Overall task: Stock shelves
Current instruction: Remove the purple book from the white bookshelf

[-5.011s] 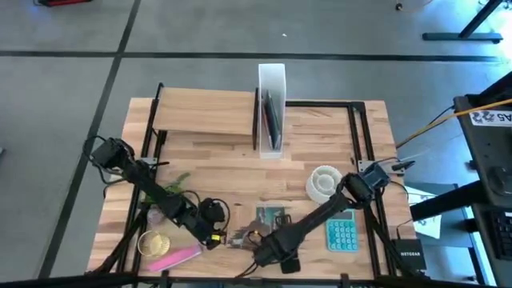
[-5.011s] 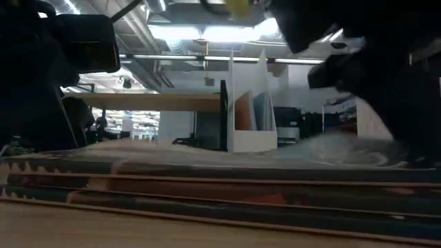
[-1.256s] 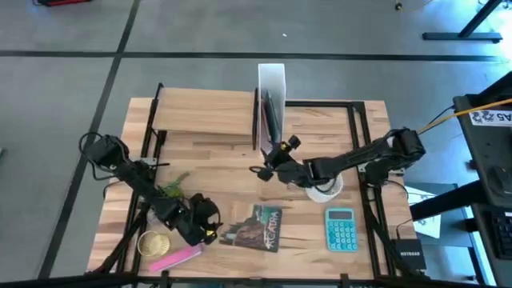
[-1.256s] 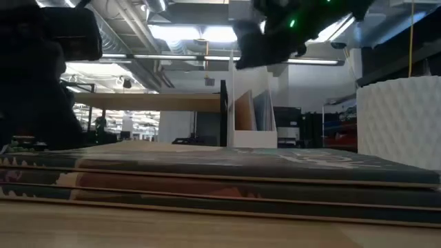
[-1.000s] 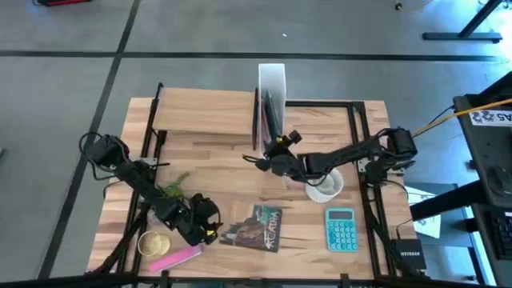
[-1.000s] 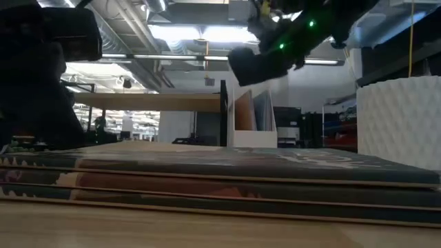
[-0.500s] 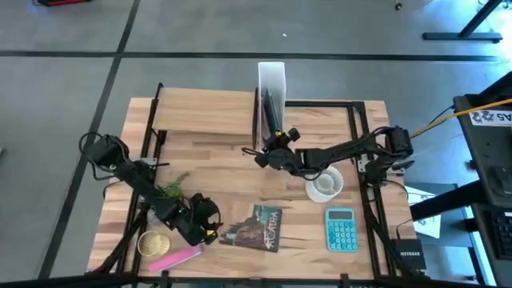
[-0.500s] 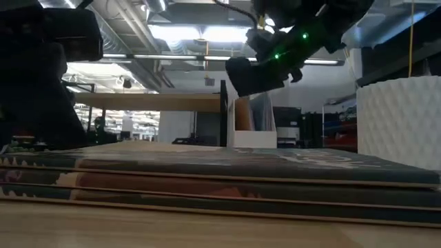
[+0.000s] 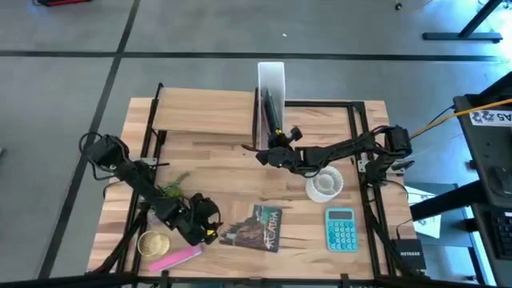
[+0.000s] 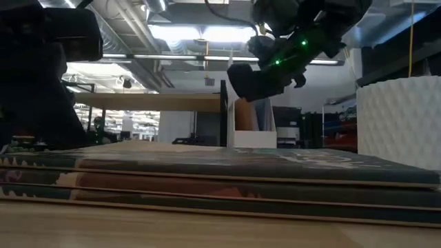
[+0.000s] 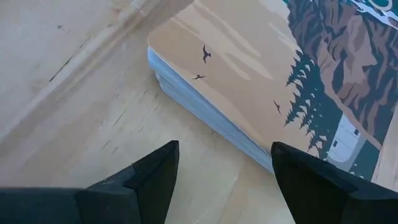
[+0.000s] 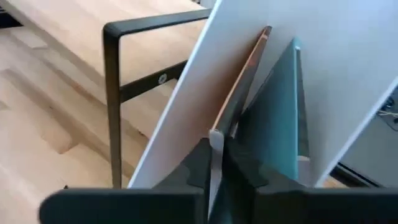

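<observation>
The shelf (image 9: 204,112) is a raised light-wood plank on a black frame at the far left. The white file box (image 9: 272,76) stands upright beside it, with a brown book (image 12: 249,74) and a teal book (image 12: 273,118) inside. My right gripper (image 9: 270,152) hovers at the box's open near end, shut on the brown book, seen edge-on. My left gripper (image 9: 214,230) stands open and low at the near left. Just ahead of its fingers, a picture-cover book (image 11: 261,68) lies flat on the table. My right gripper pinches the brown book between its two fingers; its long edge (image 12: 216,149) and cover show, reaching into the box. The fingers point toward the table's far edge, at the box's opening. The book stands on edge, clear of the table.
A white ribbed cup (image 9: 324,182) and a teal calculator (image 9: 342,230) sit at the near right. A green sprig (image 9: 172,188), a gold round thing (image 9: 152,242) and a pink thing (image 9: 178,258) lie around my left arm. The shelf's black frame leg (image 12: 112,99) stands beside the box.
My right gripper has barely moved, staying at the file box's open end with the brown book still in its fingers.
</observation>
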`<state>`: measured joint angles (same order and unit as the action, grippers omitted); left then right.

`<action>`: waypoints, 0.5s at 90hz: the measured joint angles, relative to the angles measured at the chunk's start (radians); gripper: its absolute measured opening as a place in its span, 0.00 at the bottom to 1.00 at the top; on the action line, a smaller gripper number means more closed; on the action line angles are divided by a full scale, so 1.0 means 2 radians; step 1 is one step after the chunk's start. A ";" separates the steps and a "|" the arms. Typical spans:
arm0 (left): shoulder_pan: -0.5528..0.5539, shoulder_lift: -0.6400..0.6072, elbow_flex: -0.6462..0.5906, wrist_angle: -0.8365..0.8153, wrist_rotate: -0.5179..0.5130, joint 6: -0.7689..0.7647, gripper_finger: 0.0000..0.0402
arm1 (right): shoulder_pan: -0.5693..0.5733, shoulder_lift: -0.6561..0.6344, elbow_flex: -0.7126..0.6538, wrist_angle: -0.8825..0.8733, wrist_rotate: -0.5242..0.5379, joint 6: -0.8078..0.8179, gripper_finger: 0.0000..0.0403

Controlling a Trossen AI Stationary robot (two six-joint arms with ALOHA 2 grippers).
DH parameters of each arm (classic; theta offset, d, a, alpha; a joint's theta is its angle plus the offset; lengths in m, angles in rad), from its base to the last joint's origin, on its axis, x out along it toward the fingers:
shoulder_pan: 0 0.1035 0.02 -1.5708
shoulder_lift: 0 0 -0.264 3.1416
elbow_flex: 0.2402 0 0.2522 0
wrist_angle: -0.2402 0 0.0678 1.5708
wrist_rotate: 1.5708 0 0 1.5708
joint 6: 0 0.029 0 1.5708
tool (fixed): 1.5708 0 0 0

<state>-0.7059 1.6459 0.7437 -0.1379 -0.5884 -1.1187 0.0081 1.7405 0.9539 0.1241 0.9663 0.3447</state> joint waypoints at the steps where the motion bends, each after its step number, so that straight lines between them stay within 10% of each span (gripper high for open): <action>1: 0.000 0.000 0.000 0.000 0.000 0.000 0.59 | 0.001 0.000 0.000 0.001 0.004 0.000 0.03; 45: 0.005 0.000 0.000 0.000 -0.006 0.016 0.59 | 0.089 -0.059 0.053 0.106 0.192 -0.219 0.00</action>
<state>-0.6964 1.6460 0.7441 -0.1387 -0.5999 -1.0873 0.1871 1.6234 1.0591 0.3356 1.3508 -0.0934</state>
